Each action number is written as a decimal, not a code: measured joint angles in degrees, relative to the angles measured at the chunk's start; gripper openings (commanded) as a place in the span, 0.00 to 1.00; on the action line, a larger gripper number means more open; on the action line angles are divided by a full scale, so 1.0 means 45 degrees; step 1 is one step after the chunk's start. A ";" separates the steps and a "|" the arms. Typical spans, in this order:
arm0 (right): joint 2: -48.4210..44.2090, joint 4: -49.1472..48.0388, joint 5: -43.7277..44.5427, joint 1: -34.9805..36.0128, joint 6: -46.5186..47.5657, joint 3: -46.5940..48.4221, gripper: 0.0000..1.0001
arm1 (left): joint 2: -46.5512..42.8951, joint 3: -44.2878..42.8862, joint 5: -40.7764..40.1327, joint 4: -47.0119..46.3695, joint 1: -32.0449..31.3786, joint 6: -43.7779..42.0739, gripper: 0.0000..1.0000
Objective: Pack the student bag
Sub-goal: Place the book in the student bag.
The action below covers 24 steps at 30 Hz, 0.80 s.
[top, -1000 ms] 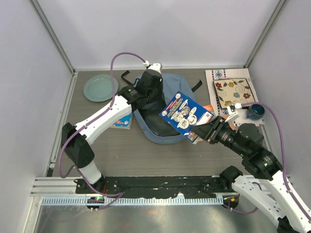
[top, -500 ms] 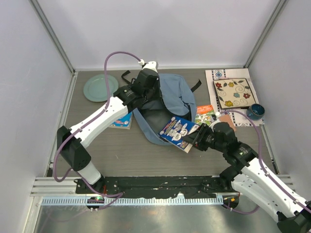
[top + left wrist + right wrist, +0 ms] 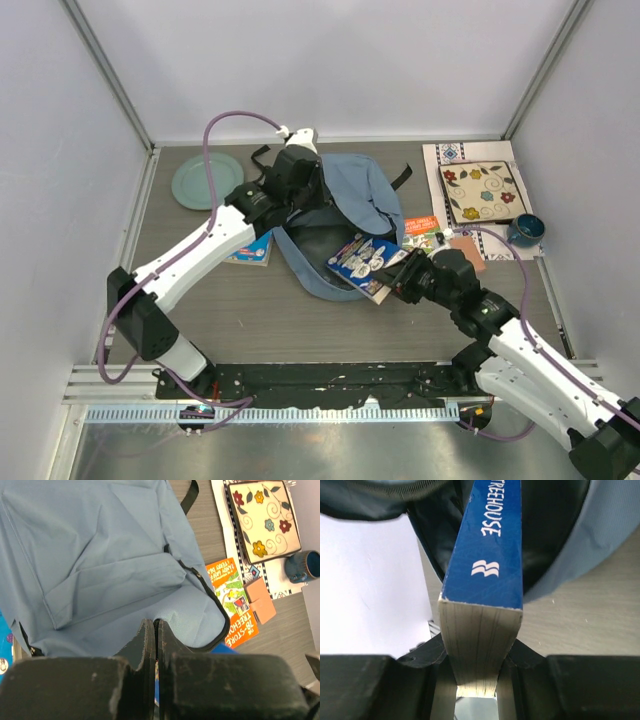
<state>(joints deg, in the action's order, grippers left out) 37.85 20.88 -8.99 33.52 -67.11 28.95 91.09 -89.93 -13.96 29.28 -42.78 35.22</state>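
- At the table's centre lies the student bag [image 3: 360,195], soft light-blue fabric with a dark zipper. Its long axis runs from 12 to 6 o'clock. The black straps are at the 12 o'clock end, and the open, dark-lined mouth faces 5 to 6 o'clock, toward the arms.
- A green plate [image 3: 207,182] sits at 10 o'clock, apart from the bag. A thick blue book [image 3: 250,250] lies at 8 o'clock, partly under the left arm.
- An orange book [image 3: 424,230] lies at 3 to 4 o'clock, just beside the bag's rim, with a small orange-brown pad [image 3: 261,600] against its outer edge.
- At 2 o'clock a square flowered tile [image 3: 482,190] rests on a patterned mat [image 3: 448,155]. A dark blue mug [image 3: 525,230] stands at the mat's near right corner.
- The left arm crosses the bag's 9 o'clock side. The left gripper [image 3: 155,625] has its jaws pressed together at the mouth's upper edge; whether cloth is pinched between them cannot be told.
- The right gripper [image 3: 475,650] is clamped on the page edge of a thick blue paperback [image 3: 362,262]. The book lies tilted at the 5 o'clock rim, with its far end reaching into the dark mouth.
- The paperback's spine shows "REEHOUSE" in white above a small wave-like logo.
- The orange cover shows the letters "STORE" and "TREEHO". The blue cover's cartoon print is too small to read.
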 measured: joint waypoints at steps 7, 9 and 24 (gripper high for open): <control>0.1637 -0.3643 0.0782 -0.0510 -0.1117 -0.0821 0.01 | -0.1496 0.1841 0.0597 -0.0491 0.0000 0.0719 0.00; 0.2108 -0.4930 0.0777 -0.0675 -0.1520 -0.1195 0.01 | -0.1739 0.2220 0.0816 -0.0704 -0.0005 0.0874 0.00; 0.3599 -1.0710 0.1277 -0.1122 -0.2278 -0.1996 0.01 | -0.1763 0.3113 0.1617 -0.1549 -0.0083 0.1156 0.00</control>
<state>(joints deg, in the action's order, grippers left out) 54.04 -27.31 -3.25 28.47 -77.36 19.97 83.15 -75.92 -6.68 22.31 -43.16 40.42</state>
